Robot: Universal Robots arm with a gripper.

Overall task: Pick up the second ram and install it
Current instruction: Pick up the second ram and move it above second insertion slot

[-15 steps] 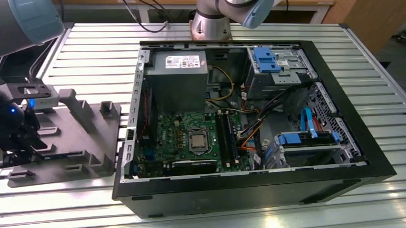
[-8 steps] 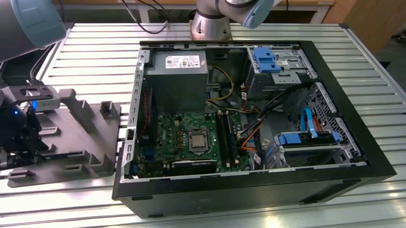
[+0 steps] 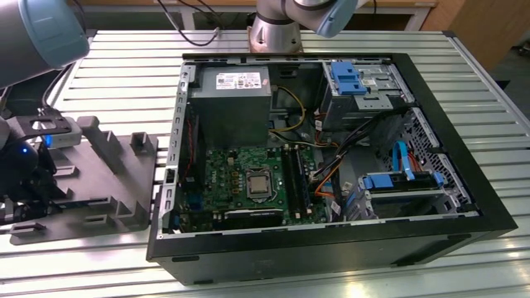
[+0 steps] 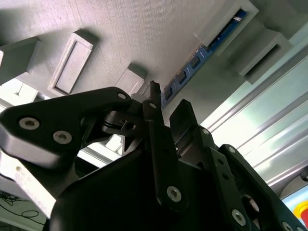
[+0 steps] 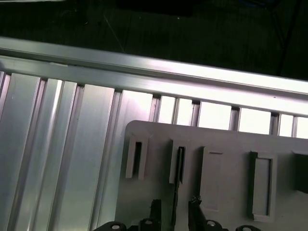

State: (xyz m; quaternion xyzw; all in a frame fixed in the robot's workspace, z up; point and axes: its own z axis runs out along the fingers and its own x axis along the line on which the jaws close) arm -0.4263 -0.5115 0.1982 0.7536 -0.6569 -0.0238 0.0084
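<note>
**A:** Where is the second ram point(image 4: 195, 61)?

**B:** It stands on edge in one slot of the grey holder point(image 3: 108, 180). The holder lies on the slatted tabletop point(image 3: 124, 62), at nine o'clock from the open computer case point(image 3: 331, 248) in the exterior view.

**A:** And the pincer point(image 5: 174, 206)?

**B:** It's right over that slot, spread narrowly. In both wrist views one of the fingers point(image 5: 195, 208) sits on each side of the stick, with a little gap showing. I judge it hasn't clamped yet.

**A:** So this is the grasp. How should it go?

**B:** Squarely, I'd say. The pads should meet the flat faces, with the board centred between them, so neither finger pushes it against the slot wall first. Grip low enough that it doesn't pivot (a thin board twists easily), and keep any pull in line with the slot.

**A:** Is anything else in the holder?

**B:** I can't make out a board in the neighbouring pockets.

**A:** And inside the case?

**B:** The green motherboard point(image 3: 248, 174) lies on its floor, and the grey power supply point(image 3: 230, 105) is at twelve o'clock from it. The black memory slots point(image 3: 296, 180) run along the board's three o'clock edge. I can't tell whether one already holds a stick.
</note>
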